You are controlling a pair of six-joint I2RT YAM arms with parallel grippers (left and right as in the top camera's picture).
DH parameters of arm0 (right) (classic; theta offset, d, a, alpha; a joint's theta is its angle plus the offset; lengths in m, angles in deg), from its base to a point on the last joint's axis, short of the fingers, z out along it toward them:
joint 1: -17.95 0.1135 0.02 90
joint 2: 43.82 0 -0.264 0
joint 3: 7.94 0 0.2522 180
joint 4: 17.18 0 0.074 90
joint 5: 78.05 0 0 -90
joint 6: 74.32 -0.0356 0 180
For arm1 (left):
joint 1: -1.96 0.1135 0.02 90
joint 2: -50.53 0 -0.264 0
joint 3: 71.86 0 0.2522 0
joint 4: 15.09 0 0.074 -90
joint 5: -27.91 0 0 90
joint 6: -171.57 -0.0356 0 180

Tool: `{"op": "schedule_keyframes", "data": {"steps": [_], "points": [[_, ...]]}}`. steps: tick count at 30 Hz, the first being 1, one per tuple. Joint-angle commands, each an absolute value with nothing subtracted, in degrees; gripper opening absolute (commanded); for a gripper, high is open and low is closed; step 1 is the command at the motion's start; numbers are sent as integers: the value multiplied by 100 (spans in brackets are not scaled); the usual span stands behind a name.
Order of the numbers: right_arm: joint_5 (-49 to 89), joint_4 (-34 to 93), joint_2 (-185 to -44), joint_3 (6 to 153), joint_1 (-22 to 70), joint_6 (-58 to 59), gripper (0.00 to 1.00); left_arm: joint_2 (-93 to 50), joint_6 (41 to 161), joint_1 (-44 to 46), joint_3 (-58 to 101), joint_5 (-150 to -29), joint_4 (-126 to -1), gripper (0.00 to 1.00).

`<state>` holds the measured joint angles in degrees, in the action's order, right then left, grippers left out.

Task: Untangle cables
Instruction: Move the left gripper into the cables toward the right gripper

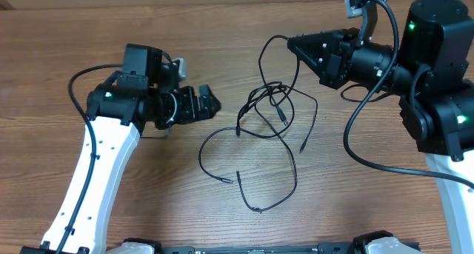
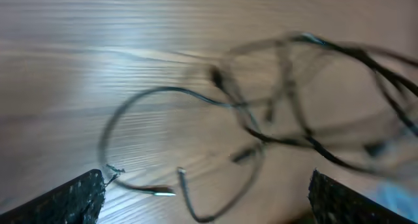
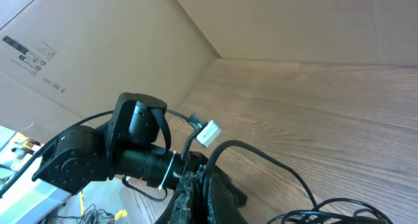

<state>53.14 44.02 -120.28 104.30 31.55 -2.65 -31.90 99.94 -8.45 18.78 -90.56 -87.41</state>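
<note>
The cables (image 1: 278, 109) are thin black cords in a loose tangle at the middle of the wooden table, with free ends trailing toward the front (image 1: 228, 181). My left gripper (image 1: 211, 102) is open and empty just left of the tangle. In the left wrist view its fingertips (image 2: 206, 198) frame the blurred cables (image 2: 261, 119) and a silver-tipped plug (image 2: 163, 192). My right gripper (image 1: 291, 41) is shut on one cable strand at the back right of the tangle. In the right wrist view the strand (image 3: 261, 155) runs out from between the shut fingers (image 3: 202, 185).
The left arm (image 3: 130, 145) shows in the right wrist view, close to the right fingers. A cardboard wall (image 3: 98, 28) stands behind the table. The right arm's thick black cable (image 1: 355, 135) hangs over the table's right side.
</note>
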Motion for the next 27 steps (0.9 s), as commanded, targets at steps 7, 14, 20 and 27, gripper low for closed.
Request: {"op": "schedule_keyframes", "data": {"steps": [7,14,20,27], "points": [[5614,4365,-12042,10522,3601,-182,4,-3199,8899,-1438,1887,-9548,-8245,100],[6121,4343,-12039,10522,3697,-184,4,-3234,8903,-1838,1887,-8656,-8018,99],[6429,4341,-12039,10522,3697,-182,4,-3433,8906,-1947,1887,-8586,-7948,90],[6436,4341,-12039,10522,3695,-177,4,-3881,8906,-1945,1887,-8613,-7944,21]]}}
